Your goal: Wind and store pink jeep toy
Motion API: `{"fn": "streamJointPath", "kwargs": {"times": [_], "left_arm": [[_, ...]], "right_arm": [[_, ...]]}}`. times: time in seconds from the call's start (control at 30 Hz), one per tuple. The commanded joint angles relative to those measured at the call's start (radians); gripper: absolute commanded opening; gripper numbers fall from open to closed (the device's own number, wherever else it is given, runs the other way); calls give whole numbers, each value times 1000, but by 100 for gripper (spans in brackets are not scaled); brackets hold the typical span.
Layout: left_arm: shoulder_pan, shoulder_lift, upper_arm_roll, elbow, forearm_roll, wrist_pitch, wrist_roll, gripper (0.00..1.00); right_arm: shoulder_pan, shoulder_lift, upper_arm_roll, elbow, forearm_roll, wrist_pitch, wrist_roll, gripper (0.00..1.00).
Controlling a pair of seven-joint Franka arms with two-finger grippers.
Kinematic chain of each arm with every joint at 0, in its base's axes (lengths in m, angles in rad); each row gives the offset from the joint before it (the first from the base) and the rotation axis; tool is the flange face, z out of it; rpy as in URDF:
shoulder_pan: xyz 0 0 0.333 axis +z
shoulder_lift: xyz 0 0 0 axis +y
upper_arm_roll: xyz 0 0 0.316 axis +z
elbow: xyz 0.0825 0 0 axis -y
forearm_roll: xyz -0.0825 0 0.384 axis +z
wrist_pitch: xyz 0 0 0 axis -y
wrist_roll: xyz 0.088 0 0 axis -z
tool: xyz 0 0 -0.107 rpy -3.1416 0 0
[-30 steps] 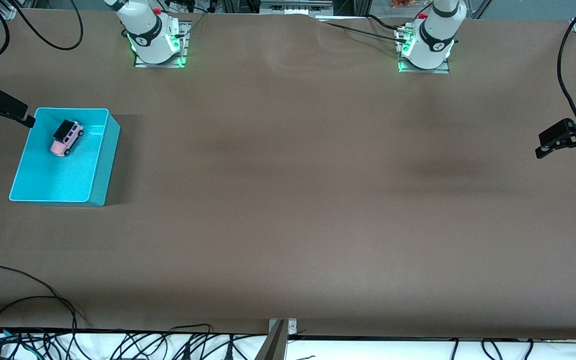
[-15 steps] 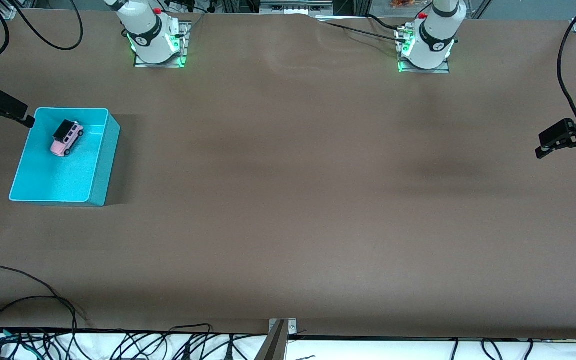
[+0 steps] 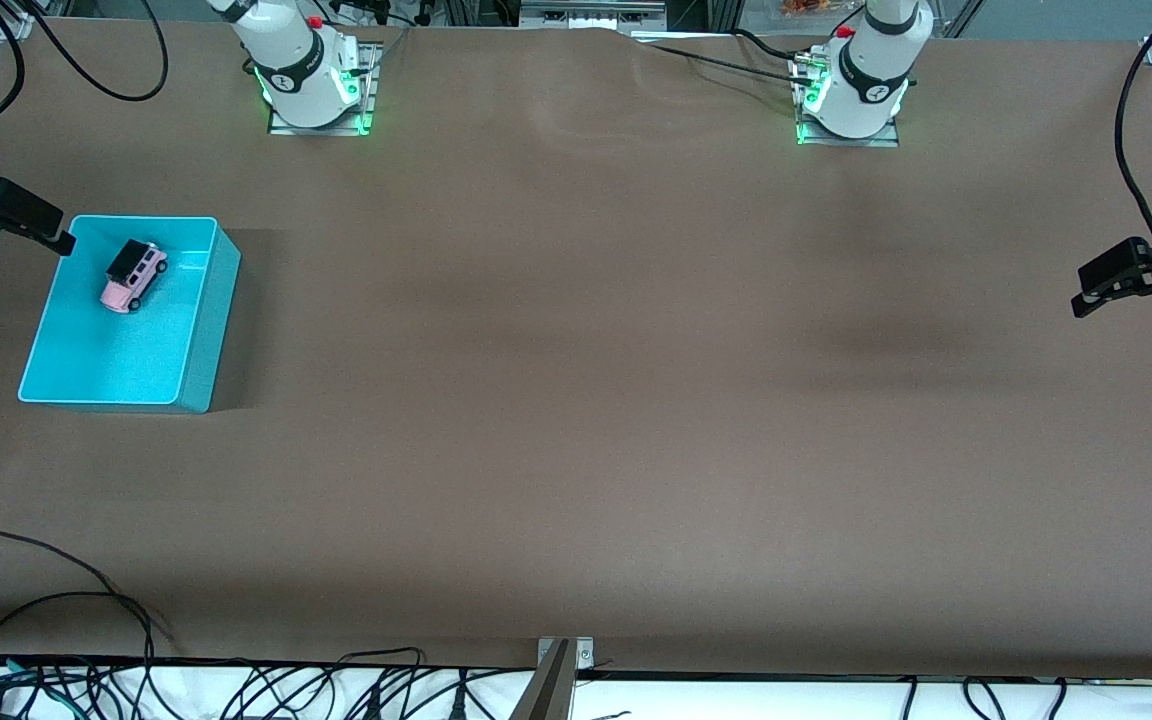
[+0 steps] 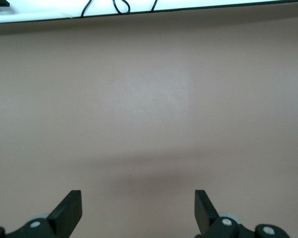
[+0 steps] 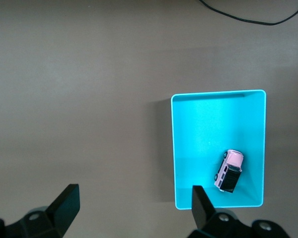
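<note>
Since the pink jeep toy (image 3: 134,277) already lies inside the turquoise bin (image 3: 198,382), on all its wheels and apart from the walls, the storing step reads as done. It sits in the half of the bin farther from the front camera, angled across the floor, black roof end pointing toward the robots' bases. The bin stands at the right arm's end of the table.

Right gripper (image 3: 11,215): up in the air just off the bin's corner nearest the right arm's base, fingers spread wide, holding nothing. Its wrist view looks straight down on bin and jeep (image 5: 229,170), which suits a release from above followed by a retreat; that is my reading, not a thing observed.

Left gripper (image 3: 1141,282): over bare table (image 3: 576,400) at the left arm's end, jaws wide, empty; this arm waits.

Against the frame one second back: jeep and bin unchanged. The right gripper is still just off the bin's corner. Left gripper has not moved.
</note>
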Motion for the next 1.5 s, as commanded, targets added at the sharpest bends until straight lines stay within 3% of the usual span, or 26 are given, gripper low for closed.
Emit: {"fn": "streamJointPath", "kwargs": {"times": [0.0, 1.47], "left_arm": [[1, 12, -1, 28, 10, -13, 8, 100], [-1, 12, -1, 28, 10, -14, 7, 100]], "right_arm": [[2, 2, 1, 15, -22, -4, -9, 100], [18, 8, -3, 17, -59, 55, 6, 100]]}}
